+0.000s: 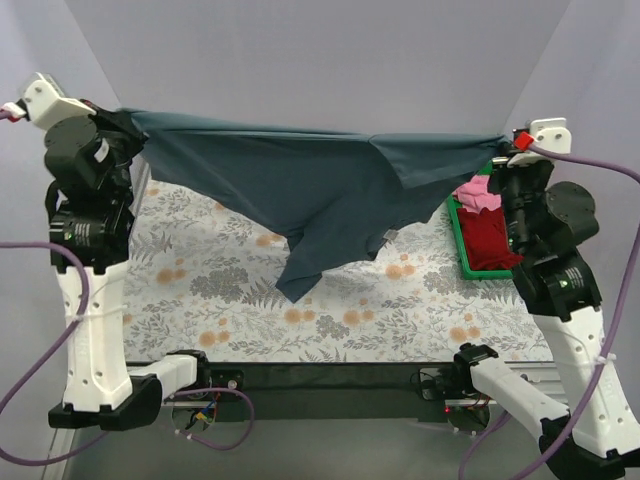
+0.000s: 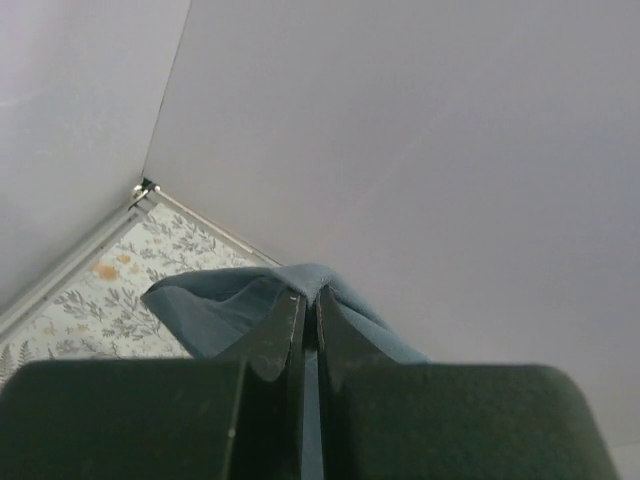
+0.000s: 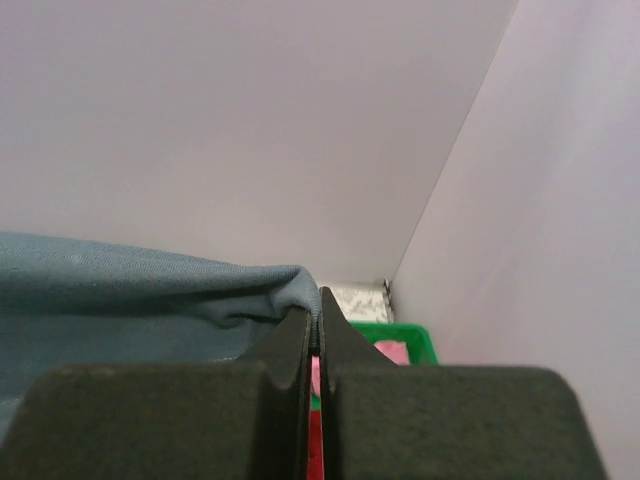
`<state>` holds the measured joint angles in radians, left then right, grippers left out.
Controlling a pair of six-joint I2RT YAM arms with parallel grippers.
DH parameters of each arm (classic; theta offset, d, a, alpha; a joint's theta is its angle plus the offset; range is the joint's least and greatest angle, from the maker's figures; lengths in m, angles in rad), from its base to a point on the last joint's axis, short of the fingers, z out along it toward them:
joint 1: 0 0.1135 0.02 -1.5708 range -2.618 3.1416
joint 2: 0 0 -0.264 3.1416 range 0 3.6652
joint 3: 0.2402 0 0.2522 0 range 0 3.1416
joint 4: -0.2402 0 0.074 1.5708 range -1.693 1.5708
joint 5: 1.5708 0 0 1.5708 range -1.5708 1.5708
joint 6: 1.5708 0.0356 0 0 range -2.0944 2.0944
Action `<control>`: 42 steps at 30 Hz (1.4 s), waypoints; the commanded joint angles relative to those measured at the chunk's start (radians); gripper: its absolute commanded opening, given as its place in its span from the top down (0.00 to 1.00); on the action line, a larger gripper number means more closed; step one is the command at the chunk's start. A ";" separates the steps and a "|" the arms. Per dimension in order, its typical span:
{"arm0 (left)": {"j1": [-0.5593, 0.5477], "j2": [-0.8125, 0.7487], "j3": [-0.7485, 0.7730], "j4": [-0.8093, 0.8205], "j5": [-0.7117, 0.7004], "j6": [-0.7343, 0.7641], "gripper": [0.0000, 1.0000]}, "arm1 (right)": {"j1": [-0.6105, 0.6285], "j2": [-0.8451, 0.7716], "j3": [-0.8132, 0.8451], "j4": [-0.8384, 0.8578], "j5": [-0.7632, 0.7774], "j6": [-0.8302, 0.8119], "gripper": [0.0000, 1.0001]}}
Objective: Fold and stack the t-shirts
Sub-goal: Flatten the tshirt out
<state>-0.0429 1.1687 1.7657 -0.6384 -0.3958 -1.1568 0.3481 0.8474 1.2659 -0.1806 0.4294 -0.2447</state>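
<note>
Corner of large slate blue-grey soft cloth t-shirt (image 1: 320,180) pinched between pressed-together fingers of left gripper (image 2: 311,296), held high near left wall. From there, stretched in mid-air across whole workspace, top edge nearly taut, middle sagging in loose folds, lowest tip hanging over floral-patterned table covering (image 1: 220,290); touching it or just clear, cannot tell. Opposite corner clamped in right gripper (image 3: 316,310), jaws closed tight on fabric, equally high near right wall. Beneath that corner, green plastic bin (image 1: 459,238) at table's right edge, with crumpled pink cloth t-shirt (image 1: 478,192) at far end and dark red cloth t-shirt (image 1: 488,238) nearer, both partly hidden behind right arm.
</note>
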 commanded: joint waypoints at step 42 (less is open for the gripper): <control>0.012 0.943 0.029 0.267 0.017 0.098 0.77 | -0.084 1.151 0.479 0.208 0.080 -0.105 0.97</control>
<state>-0.0410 2.0720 1.6917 -0.4324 -0.3607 -1.0595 0.2783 1.9430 1.6154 -0.0753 0.4133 -0.3721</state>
